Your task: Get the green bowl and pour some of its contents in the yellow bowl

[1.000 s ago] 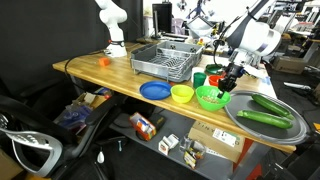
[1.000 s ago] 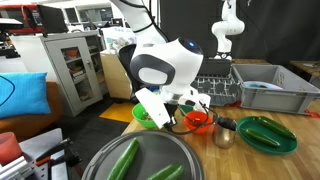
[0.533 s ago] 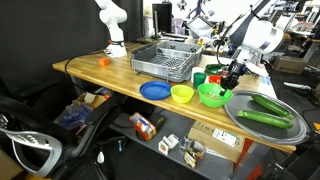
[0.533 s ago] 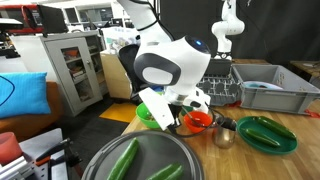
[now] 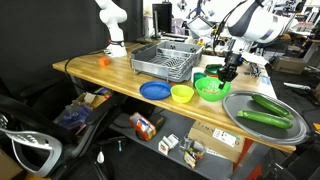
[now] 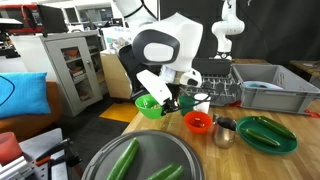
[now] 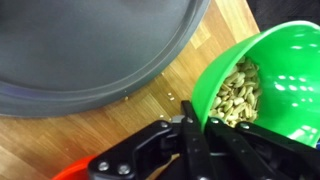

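Round lime-green plastic bowl (image 5: pixel 211 88) (image 6: pixel 149 104) (image 7: pixel 272 70), pinched at its rim and apparently carried just clear of the wooden counter (image 5: pixel 110 72). It lies between the small round yellow plastic bowl (image 5: pixel 182 94), just beside it, and the large grey round tray (image 5: pixel 262 124). The jaws are drawn almost together on the thin wall of the green bowl, on the side nearest the wrist, and hold nothing else. The bowl is judged light and stiff but smooth-skinned, so a hold at one edge may let it pivot or slip once tilted. The rim is the sensible place to grip, leaving the far lip free for pouring. Its load, a heap of pale loose nut-like pieces (image 7: pixel 235 95), sits toward the gripped side and would probably slide in a rush, so a slow, shallow tilt seems called for. The white arm (image 6: pixel 160 48) reaches down from above with the wrist bent, the bowl hanging tilted at its end.
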Tool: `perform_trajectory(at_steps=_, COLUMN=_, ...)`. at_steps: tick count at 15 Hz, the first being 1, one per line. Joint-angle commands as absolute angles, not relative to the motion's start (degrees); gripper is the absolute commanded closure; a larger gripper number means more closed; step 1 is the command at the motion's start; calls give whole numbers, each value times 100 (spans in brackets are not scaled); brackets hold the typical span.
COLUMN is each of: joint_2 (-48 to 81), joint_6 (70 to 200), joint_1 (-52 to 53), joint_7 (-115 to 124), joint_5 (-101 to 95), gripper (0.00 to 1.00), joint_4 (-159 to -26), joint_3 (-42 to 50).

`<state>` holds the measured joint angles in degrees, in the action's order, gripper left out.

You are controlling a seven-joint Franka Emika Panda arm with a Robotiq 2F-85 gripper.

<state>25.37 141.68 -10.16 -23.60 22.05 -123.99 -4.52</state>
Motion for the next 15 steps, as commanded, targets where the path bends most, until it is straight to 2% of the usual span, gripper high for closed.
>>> perform_trajectory(at_steps=1, joint_2=2120, joint_6=14127, joint_1=-603, joint_7=-1483, joint_5=1428, gripper=99, joint_4=-12575, joint_3=-216)
perform_trajectory(at_steps=7, joint_2=1661, joint_6=13949, joint_1=238, joint_7=645, joint_5=-376, gripper=99, joint_4=-12507, joint_3=247)
perform_trajectory(at_steps=15, joint_2=1934, joint_6=12579, joint_1=901, joint_7=2756, joint_5=-1774, gripper=99, joint_4=-11502, joint_3=302)
